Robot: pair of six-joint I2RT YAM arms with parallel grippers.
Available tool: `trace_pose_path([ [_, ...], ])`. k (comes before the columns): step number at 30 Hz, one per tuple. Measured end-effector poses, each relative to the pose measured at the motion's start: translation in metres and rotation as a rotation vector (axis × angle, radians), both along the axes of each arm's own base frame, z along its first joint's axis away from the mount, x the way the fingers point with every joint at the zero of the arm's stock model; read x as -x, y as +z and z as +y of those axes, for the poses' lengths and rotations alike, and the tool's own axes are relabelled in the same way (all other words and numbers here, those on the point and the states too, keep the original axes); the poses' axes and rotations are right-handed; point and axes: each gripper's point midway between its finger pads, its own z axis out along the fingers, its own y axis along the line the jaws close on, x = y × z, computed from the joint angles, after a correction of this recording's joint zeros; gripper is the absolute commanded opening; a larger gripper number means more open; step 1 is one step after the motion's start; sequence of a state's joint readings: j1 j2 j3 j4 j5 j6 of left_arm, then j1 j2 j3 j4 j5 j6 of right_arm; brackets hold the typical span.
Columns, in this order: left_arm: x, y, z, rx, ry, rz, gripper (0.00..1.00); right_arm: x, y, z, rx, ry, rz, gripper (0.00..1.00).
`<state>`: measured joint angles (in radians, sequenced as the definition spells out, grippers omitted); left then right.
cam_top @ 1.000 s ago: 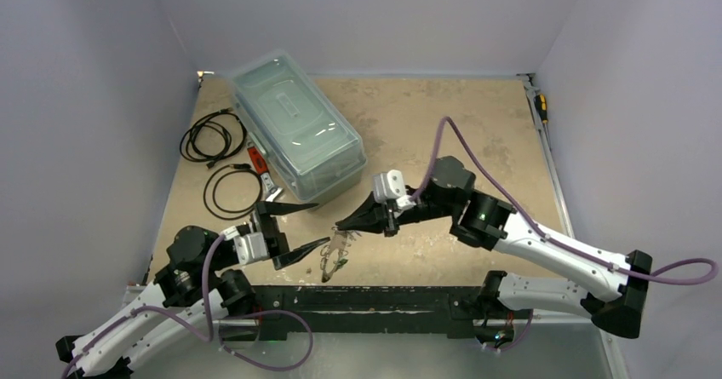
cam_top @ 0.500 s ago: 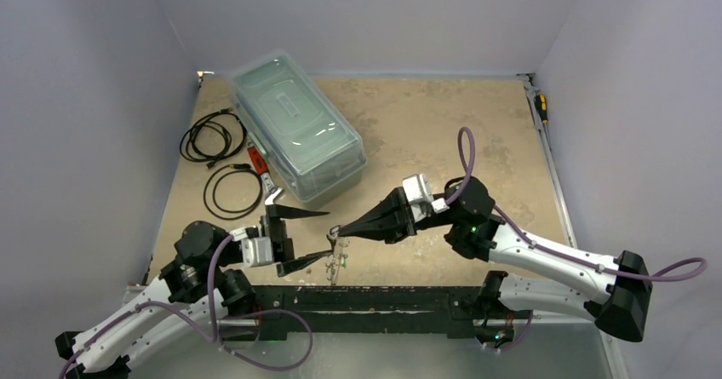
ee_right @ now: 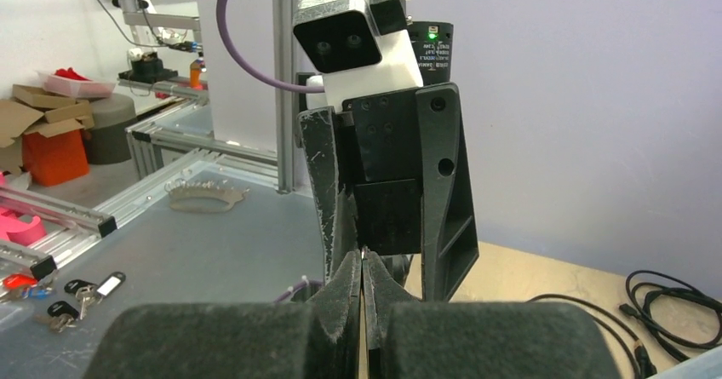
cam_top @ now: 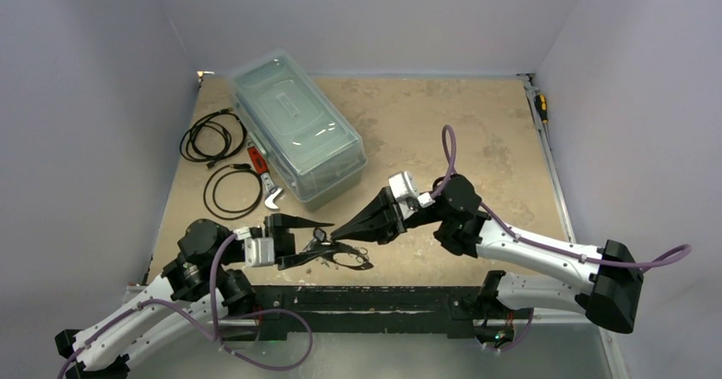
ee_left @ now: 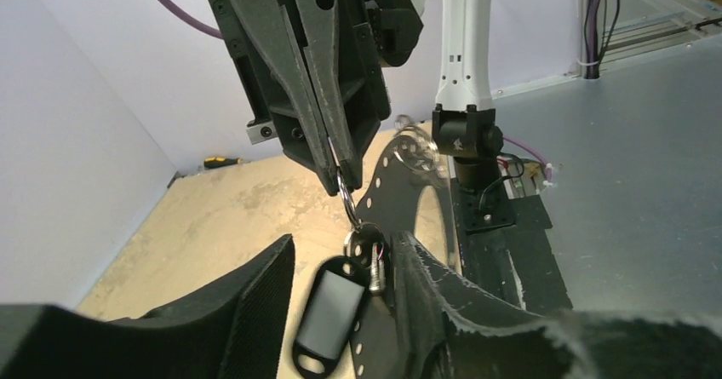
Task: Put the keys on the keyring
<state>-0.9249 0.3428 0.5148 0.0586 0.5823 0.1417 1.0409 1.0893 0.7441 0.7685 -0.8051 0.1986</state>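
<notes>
- Your right gripper [ee_left: 339, 177] is pressed together on a small metal ring [ee_left: 346, 198]. A key [ee_left: 365, 244] and a black tag [ee_left: 330, 307] hang below it, over the near edge of the table [cam_top: 443, 123], between the two arms.
- Your left gripper [cam_top: 317, 239] is partly open and closing, one finger on each side of the hanging bunch, and is clamping nothing.
- The keyring [ee_left: 393, 183], a curved band dotted with holes, arcs just behind the key and runs against one left finger. You cannot tell whether that finger helps carry it or merely touches it.
- The step in hand looks like working on a key ring that is already on the band. The band already hangs from the pinched ring.
- Next you probably need to steady the band with your left gripper, closing on it away from the holes. Then work on the pinched ring slowly, because the parts are tiny and swing freely.
</notes>
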Motion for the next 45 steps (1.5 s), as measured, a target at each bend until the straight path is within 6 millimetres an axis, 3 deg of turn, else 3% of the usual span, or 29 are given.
trace_pose_path([
  [3, -0.004, 0.000, 0.001, 0.000, 0.024, 0.006, 0.34, 0.000, 0.000, 0.000, 0.001, -0.001, 0.002, 0.00],
  [8, -0.014, -0.004, 0.002, -0.007, 0.080, 0.027, 0.34, -0.002, 0.000, -0.001, 0.007, -0.013, 0.004, 0.00],
  [13, -0.022, -0.004, 0.004, -0.008, 0.123, 0.031, 0.42, -0.004, 0.002, -0.005, 0.007, -0.044, -0.003, 0.00],
  [23, -0.027, -0.007, 0.005, -0.016, 0.151, 0.035, 0.40, -0.008, -0.006, -0.005, 0.045, -0.076, 0.002, 0.00],
  [28, -0.027, -0.006, 0.006, -0.014, 0.153, 0.025, 0.27, -0.011, -0.012, -0.004, 0.073, -0.089, 0.008, 0.00],
  [35, -0.027, -0.007, 0.006, -0.019, 0.155, 0.016, 0.01, -0.015, -0.016, -0.004, 0.091, -0.116, 0.012, 0.00],
  [45, -0.027, -0.009, 0.006, -0.024, 0.154, 0.020, 0.00, -0.018, -0.015, -0.004, 0.090, -0.133, 0.010, 0.00],
])
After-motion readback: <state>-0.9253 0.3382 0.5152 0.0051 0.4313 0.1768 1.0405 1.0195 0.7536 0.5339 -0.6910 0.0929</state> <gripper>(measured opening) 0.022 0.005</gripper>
